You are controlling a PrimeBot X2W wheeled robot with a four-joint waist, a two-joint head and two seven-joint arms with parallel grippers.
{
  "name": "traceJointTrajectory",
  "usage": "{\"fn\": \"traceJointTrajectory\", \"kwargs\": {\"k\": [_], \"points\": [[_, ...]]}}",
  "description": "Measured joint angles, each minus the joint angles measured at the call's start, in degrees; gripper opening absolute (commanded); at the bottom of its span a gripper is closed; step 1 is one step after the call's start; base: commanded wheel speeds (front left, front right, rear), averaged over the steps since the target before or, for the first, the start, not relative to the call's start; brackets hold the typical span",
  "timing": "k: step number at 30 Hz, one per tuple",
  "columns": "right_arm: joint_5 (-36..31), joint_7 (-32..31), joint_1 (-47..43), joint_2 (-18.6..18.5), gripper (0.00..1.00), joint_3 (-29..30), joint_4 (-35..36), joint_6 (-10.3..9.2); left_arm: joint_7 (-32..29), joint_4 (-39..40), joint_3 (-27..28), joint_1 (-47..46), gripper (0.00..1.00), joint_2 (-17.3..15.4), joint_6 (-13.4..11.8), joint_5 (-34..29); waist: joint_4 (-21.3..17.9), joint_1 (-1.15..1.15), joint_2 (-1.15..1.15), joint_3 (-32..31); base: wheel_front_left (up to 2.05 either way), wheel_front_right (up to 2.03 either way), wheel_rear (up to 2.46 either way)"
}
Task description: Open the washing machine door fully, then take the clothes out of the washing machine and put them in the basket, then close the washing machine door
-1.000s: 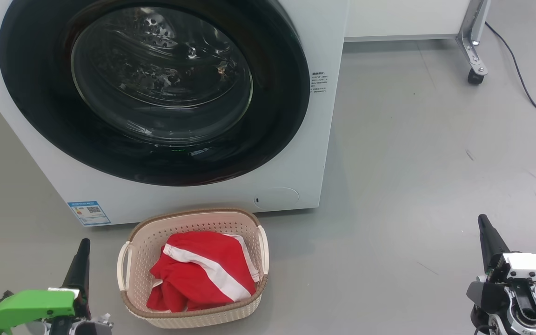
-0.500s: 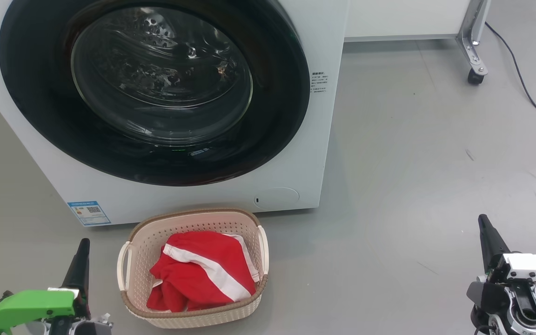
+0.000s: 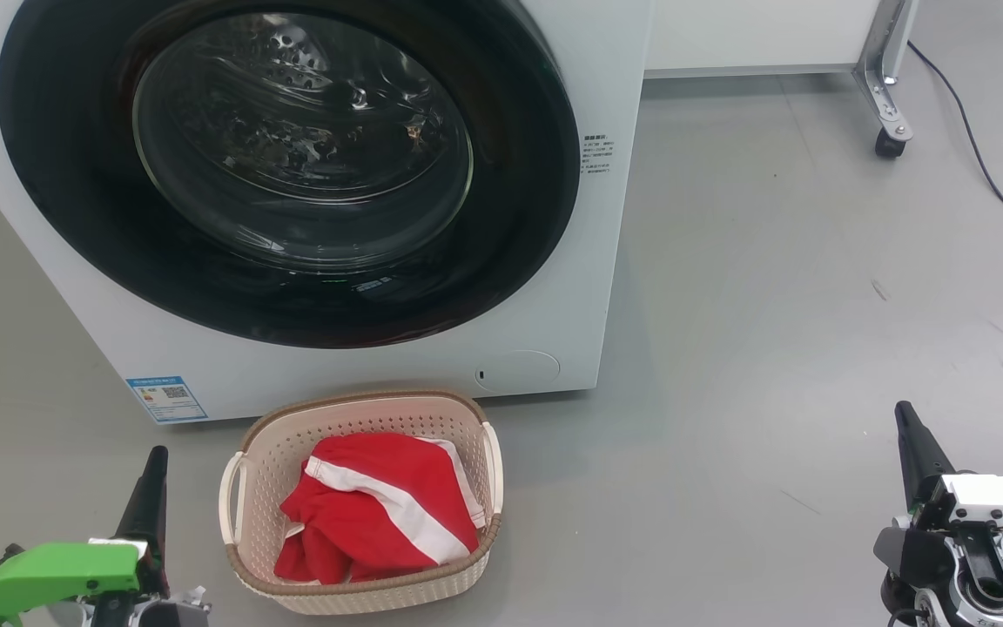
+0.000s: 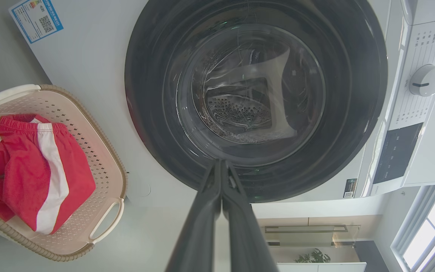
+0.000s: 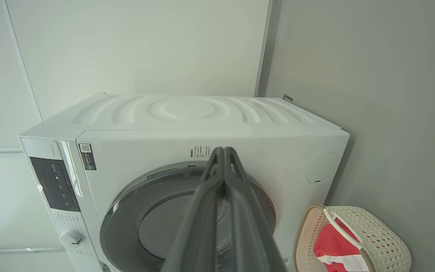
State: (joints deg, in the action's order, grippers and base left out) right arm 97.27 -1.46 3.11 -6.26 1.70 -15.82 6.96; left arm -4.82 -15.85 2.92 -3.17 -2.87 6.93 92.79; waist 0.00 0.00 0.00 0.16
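The white washing machine [image 3: 362, 370] stands ahead with its black-rimmed glass door [image 3: 292, 165] flat against the front, shut; the steel drum shows through the glass. On the floor before it sits the cream basket [image 3: 268, 470], holding the red clothes [image 3: 380, 509] with white bands. My left gripper [image 3: 154, 461] rests low at the left of the basket, fingers pressed together and empty. At the lower right my right gripper [image 3: 905, 416] is also shut and holds nothing. In the left wrist view the door [image 4: 255, 98] and the basket [image 4: 89, 124] show; in the right wrist view the machine [image 5: 202, 124] and the basket [image 5: 387, 241] appear.
Grey floor [image 3: 771, 348] spreads wide to the right of the machine. A metal frame leg with a caster [image 3: 889, 139] stands at the back right, and a dark cable [image 3: 989, 174] runs along the floor beside it.
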Motion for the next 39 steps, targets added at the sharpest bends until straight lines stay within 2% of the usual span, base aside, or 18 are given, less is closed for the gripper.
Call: {"fn": "traceJointTrajectory", "kwargs": {"k": [39], "points": [[-0.05, -0.34, 0.01, 0.26, 0.0, 0.27, 0.01, 0.01, -0.2, 0.04, 0.12, 0.0, 0.0, 0.01, 0.0, -0.01, -0.01, 0.0, 0.0, 0.01, 0.0, 0.0, 0.0]]}}
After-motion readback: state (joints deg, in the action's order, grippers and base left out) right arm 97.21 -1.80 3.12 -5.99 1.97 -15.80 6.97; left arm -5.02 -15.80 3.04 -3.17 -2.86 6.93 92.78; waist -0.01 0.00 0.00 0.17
